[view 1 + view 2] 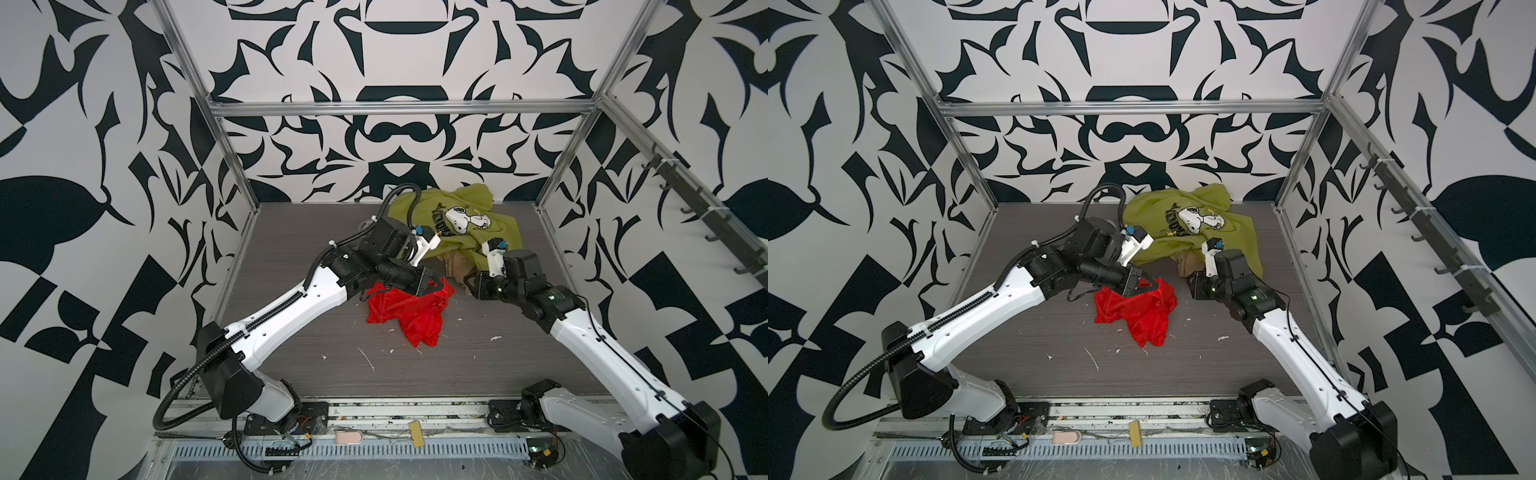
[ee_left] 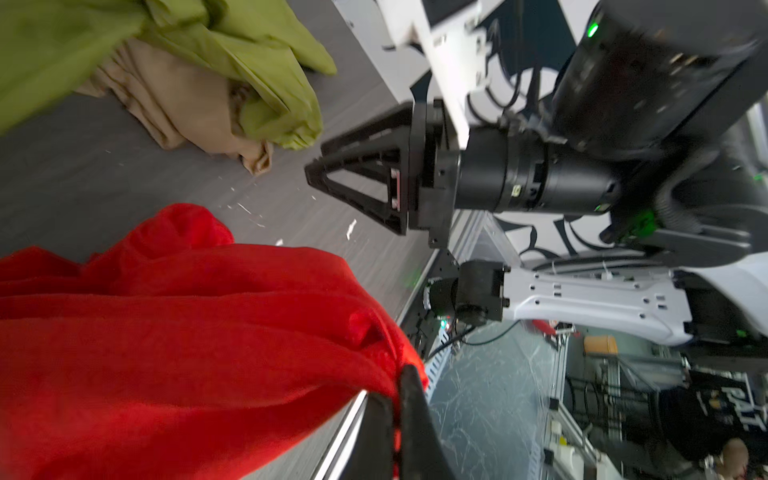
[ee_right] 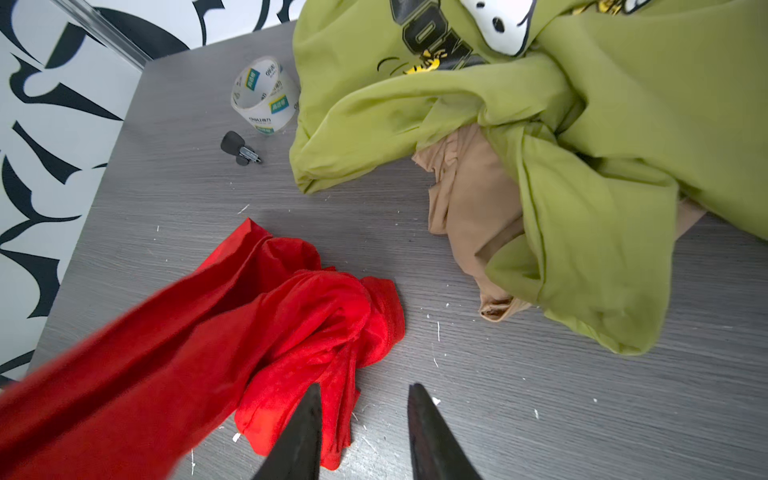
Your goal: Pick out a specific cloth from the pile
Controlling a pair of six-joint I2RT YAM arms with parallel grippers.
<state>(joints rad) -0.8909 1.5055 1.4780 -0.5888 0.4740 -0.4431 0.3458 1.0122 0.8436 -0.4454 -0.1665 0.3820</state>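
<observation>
Left wrist view: the left hand (image 2: 397,390) pinches the red cloth (image 2: 187,332). Pull it slowly, clear of the pile (image 2: 257,83). The right hand (image 2: 314,163) is spread, empty.

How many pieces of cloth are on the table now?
3: the red cloth in front, the green shirt at the back, the tan cloth half under the shirt's near edge. More may hide beneath.
</observation>
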